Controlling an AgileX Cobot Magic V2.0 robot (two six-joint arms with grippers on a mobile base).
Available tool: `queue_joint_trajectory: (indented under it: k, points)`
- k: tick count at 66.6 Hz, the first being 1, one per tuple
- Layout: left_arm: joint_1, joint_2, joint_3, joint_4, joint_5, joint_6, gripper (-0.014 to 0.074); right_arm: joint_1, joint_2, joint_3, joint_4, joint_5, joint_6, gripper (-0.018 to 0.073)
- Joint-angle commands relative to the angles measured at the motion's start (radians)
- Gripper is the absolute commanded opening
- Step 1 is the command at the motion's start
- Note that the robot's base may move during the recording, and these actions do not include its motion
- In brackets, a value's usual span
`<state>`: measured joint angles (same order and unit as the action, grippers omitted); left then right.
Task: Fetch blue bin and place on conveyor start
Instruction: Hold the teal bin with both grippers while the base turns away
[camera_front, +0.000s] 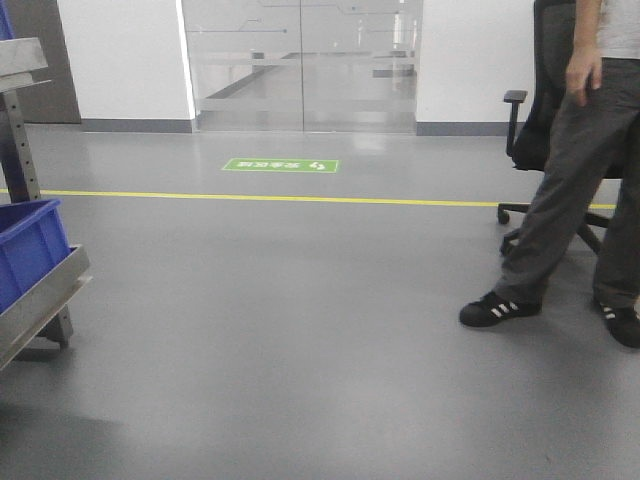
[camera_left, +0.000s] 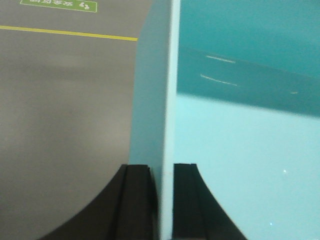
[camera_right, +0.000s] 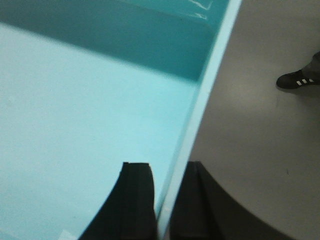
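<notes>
The blue bin (camera_left: 240, 165) hangs between the two arms, carried off the floor (camera_front: 300, 340), so neither arm is nearer: each has one side of it. The left tool (camera_left: 162, 200) is pinched narrow on the bin's left wall, one black finger outside over the floor and one inside the tub. The right tool (camera_right: 165, 200) clamps the opposite wall the same way. Both gripped walls run straight ahead from the wrists, so the bin spans crosswise in front of the robot; whether that span is its long or short axis cannot be told from these views.

Inside, the wrist views show only bare pale aqua bottom and a shadowed far wall (nothing lies in the parts that are visible).

The conveyor start is in no view. Ahead are open grey floor, a yellow line (camera_front: 280, 198), and a person (camera_front: 570, 180) standing at the right by an office chair (camera_front: 530, 130). At the left edge a steel rack (camera_front: 45, 295) holds a dark blue bin (camera_front: 25, 250), which is not the one wanted. My judgement is that the coming move depends on the base turning to find the belt while both tools keep the rim level.
</notes>
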<state>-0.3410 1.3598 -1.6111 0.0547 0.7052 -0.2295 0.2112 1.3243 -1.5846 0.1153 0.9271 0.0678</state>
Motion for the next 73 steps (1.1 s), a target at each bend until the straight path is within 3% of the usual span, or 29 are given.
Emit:
queue_joint_trajectory:
  k: [1, 73]
  points:
    - [-0.003, -0.017, -0.01, -0.041, -0.08, -0.019, -0.0111, -0.002, -0.008, -0.009, -0.011, -0.021, -0.031, -0.0151]
    - [-0.003, -0.017, -0.01, -0.041, -0.095, -0.019, -0.0111, -0.002, -0.008, -0.009, -0.011, -0.021, -0.031, -0.0151]
